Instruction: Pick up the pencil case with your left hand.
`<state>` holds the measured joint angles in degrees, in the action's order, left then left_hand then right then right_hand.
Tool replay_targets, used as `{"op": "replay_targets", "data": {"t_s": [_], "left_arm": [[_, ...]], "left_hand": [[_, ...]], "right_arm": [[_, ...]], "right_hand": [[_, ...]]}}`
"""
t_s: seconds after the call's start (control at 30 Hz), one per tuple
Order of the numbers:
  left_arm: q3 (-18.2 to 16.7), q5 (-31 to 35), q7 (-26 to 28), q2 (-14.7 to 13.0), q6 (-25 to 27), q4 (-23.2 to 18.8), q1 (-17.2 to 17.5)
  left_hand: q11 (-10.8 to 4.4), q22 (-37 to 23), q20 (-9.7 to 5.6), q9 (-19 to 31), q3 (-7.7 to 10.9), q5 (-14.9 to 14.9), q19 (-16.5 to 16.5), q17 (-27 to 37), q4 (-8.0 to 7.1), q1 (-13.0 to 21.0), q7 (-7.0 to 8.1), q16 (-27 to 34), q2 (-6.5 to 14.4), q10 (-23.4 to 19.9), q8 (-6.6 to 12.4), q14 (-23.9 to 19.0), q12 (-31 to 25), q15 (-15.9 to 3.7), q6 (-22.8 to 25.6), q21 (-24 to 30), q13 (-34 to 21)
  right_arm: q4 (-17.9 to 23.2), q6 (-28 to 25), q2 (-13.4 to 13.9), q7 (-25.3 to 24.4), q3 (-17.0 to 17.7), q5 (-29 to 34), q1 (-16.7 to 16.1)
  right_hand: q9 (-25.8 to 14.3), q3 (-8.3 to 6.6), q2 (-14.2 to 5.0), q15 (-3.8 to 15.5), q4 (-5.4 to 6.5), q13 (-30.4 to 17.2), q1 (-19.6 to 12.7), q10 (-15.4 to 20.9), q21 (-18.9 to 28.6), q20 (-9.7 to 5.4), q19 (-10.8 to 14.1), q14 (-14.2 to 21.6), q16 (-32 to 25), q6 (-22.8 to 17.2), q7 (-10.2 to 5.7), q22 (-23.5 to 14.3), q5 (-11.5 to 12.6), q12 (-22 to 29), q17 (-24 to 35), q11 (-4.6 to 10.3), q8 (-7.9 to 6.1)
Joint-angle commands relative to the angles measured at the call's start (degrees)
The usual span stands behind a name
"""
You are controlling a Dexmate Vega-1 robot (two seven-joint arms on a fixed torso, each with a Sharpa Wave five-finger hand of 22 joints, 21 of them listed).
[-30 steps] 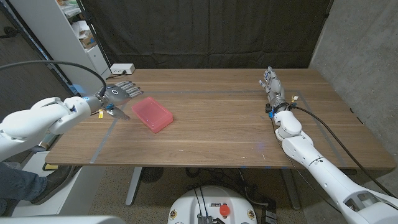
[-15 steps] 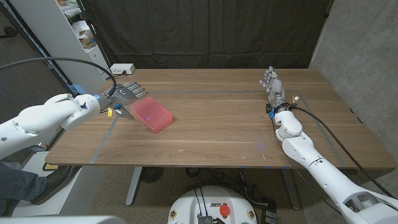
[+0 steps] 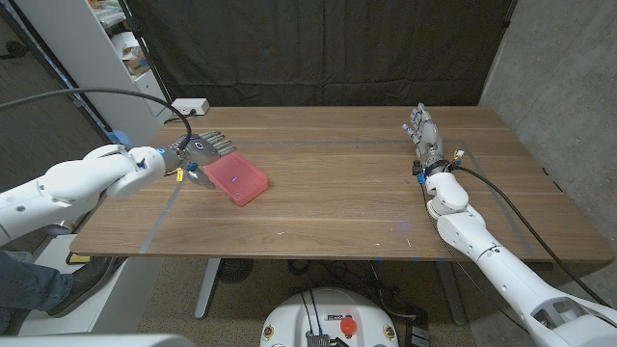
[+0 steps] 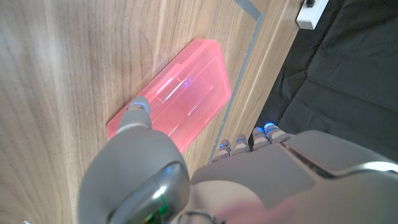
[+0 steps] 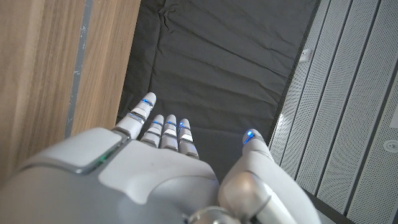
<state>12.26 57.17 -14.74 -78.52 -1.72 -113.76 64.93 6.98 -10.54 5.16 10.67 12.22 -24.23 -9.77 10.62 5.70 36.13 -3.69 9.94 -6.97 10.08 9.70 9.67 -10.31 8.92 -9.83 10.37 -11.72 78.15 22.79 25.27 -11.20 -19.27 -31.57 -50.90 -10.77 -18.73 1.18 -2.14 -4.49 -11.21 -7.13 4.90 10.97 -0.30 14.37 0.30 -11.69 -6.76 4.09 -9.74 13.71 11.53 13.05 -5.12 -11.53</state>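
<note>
A pink translucent pencil case [image 3: 239, 180] lies flat on the wooden table [image 3: 337, 193], left of the middle. My left hand [image 3: 200, 151] is at the case's left end, fingers stretched out along its far side and thumb down by its near side. In the left wrist view the thumb tip [image 4: 137, 109] sits at the long edge of the pencil case [image 4: 183, 102], while the other fingertips [image 4: 239, 144] stay beside it; nothing is gripped by the left hand [image 4: 249, 180]. My right hand [image 3: 422, 132] waits on the right side of the table, fingers straight and holding nothing, as the right wrist view shows it [image 5: 161, 168].
A white power box [image 3: 190, 106] with a cable sits at the table's far left corner, also in the left wrist view [image 4: 311, 12]. A white shelf unit [image 3: 116, 48] stands left of the table. A black curtain [image 3: 318, 48] hangs behind. Grey tape lines [image 3: 164, 214] cross the tabletop.
My left hand has moved right along the table and closed in on the pencil case's left end. The case and my right hand have stayed put.
</note>
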Motion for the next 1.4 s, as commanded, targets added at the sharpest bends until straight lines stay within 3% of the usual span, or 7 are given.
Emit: {"op": "replay_targets", "data": {"t_s": [0.03, 0.43, 0.67, 1.1, 1.4], "left_arm": [[8.29, 2.38, -3.27, 1.48, -1.82, 0.73, -8.04], [10.62, 3.03, -5.71, 3.39, 0.3, 0.35, -10.7], [11.92, 3.04, -6.2, 4.56, 0.04, 0.85, -12.23], [15.37, 3.8, -7.24, 6.45, -4.56, 2.96, -15.88], [16.11, 2.84, -8.4, 7.13, -4.11, 3.54, -15.83]], "left_hand": [[0.27, -0.13, 0.34, 0.2, -0.33, -0.02, -13.54, 0.25, -0.23, -0.12, 0.34, -0.2, 0.29, 24.26, 0.29, 20.52, 0.1, 0.38, -27.95, -0.14, -0.05], [0.86, -0.17, 1.2, 0.25, -0.87, 0.18, -15.29, 0.25, -0.55, -0.31, 0.14, -0.19, 0.59, 26.55, 0.45, 22.44, 0.13, 1.17, -28.76, -0.15, -0.06], [1.1, -0.21, 2.04, 0.28, -1.53, 0.46, -19.18, 0.24, -0.91, -0.43, 0.53, -0.13, 1.01, 28.92, 0.67, 24.99, 0.03, 1.25, -29.14, -0.51, -0.07], [0.43, -0.23, 2.19, 0.28, -2.04, 0.67, -19.26, 0.23, -1.28, -0.77, 1.09, 0.74, 1.26, 27.54, 1.05, 23.88, -0.93, 0.9, -28.37, 0.16, -0.06], [0.08, -0.21, 2.41, 0.27, -2.4, 0.79, -18.47, 0.21, -1.34, -0.79, 1.23, 1.11, 1.2, 26.61, 1.29, 23.05, -1.43, 0.67, -27.79, 0.68, -0.05]], "right_arm": [[-0.48, 0.74, -0.21, 0.53, 0.33, -0.67, -0.32], [-0.24, 1.13, 0.13, 0.81, 0.83, -1.24, -1.12], [0.16, 0.95, 0.42, 0.82, 0.97, -1.42, -1.68], [1.03, 0.64, 0.73, 0.54, 1.22, -1.63, -2.47], [0.49, 0.85, 0.66, 1.09, 1.12, -1.8, -2.42]], "right_hand": [[-0.28, 0.36, -0.57, -0.29, 0.03, -0.03, 0.09, 0.01, -0.11, 0.05, -0.41, -0.19, -0.17, -0.54, -0.08, -0.09, 0.21, -0.08, 0.03, -0.35, 0.14], [-0.28, 0.42, -0.57, -0.36, -0.04, -0.04, 0.02, -0.02, -0.1, 0.11, -0.48, -0.19, -0.17, -0.55, -0.04, -0.09, 0.23, -0.08, -0.02, -0.39, 0.14], [-0.28, 0.5, -0.53, -0.39, -0.06, -0.04, 0.03, 0.03, -0.1, 0.21, -0.55, -0.19, -0.17, -0.56, -0.09, -0.09, 0.23, -0.05, -0.05, -0.32, 0.13], [-0.28, 0.52, -0.63, -0.39, -0.11, -0.05, -0.05, -0.04, -0.12, 0.3, -0.69, -0.19, -0.16, -0.54, -0.1, -0.1, 0.28, -0.07, -0.1, -0.23, 0.14], [-0.28, 0.56, -0.62, -0.42, -0.15, -0.05, -0.09, -0.02, -0.11, 0.35, -0.73, -0.18, -0.17, -0.49, -0.17, -0.1, 0.3, -0.06, -0.13, -0.24, 0.16]]}}
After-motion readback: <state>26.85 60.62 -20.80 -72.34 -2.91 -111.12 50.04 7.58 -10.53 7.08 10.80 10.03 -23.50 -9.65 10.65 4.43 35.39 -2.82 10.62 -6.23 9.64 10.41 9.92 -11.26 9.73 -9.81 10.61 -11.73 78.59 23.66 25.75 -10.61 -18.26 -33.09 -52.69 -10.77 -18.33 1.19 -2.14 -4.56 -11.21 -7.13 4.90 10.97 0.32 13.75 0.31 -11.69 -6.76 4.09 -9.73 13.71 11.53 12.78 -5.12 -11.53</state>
